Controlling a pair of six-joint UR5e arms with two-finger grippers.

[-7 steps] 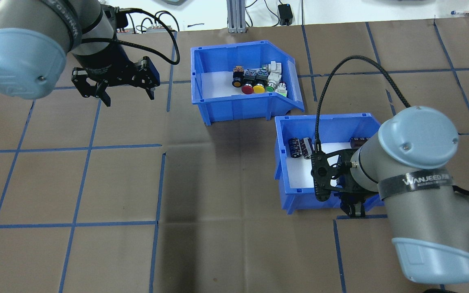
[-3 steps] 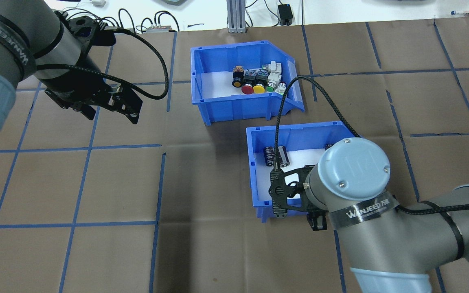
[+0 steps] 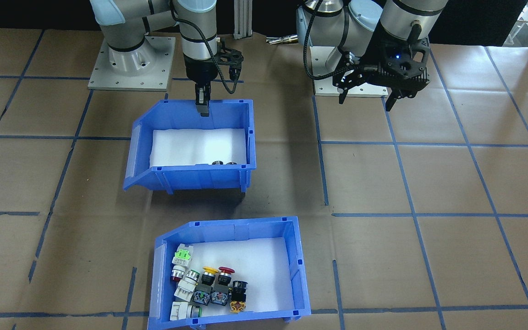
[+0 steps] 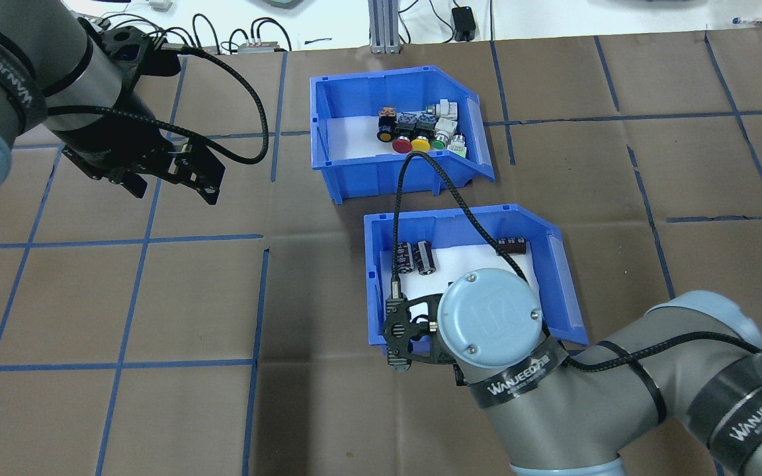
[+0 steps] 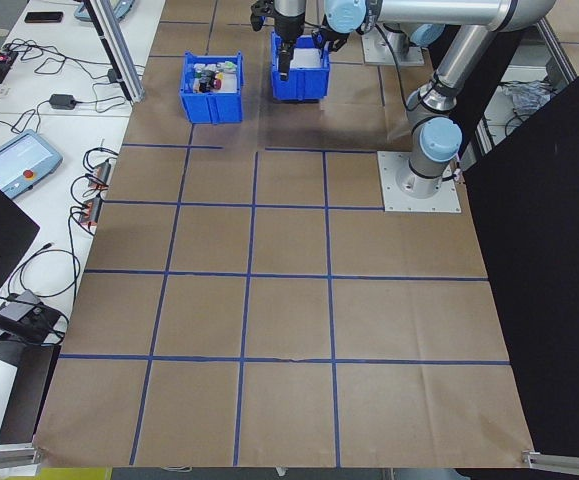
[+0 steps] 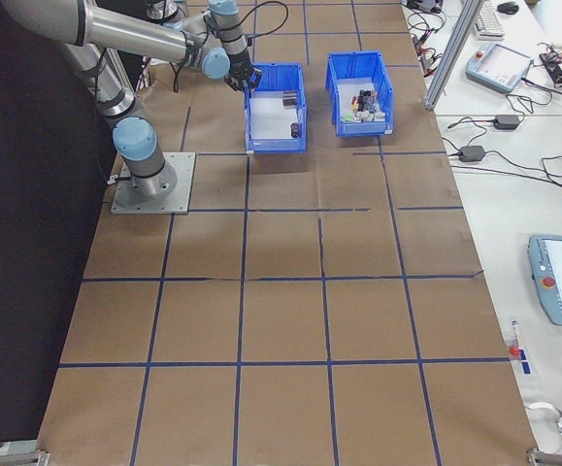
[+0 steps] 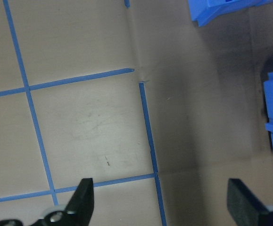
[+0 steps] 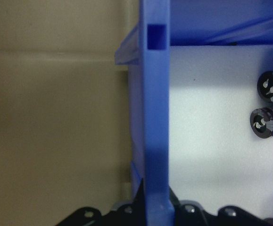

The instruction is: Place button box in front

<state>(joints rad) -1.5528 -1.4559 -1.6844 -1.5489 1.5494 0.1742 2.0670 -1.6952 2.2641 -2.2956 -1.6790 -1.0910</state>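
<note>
Early stage — right gripper [image 3: 202, 106] fingers clamped on capacitor bin [image 4: 381, 277] wall; button box [image 4: 354, 168] beyond, untouched. Left gripper [image 4: 172, 188] spread, empty — off aside.

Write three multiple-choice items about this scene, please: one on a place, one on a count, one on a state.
1. Where is the button box relative to the capacitor bin?
A. Farther from the robot
B. Nearer the robot
C. Stacked on it

2. How many blue bins are on the table?
A. One
B. Two
C. Three

3. What is the state of the left gripper?
A. Shut on a bin wall
B. Holding a button
C. Open, holding nothing

Answers:
1. A, the overhead view shows it beyond the other bin.
2. B, only these two appear.
3. C, its fingers stand apart over bare table; the right gripper is the one clamping the capacitor bin's wall.
</note>
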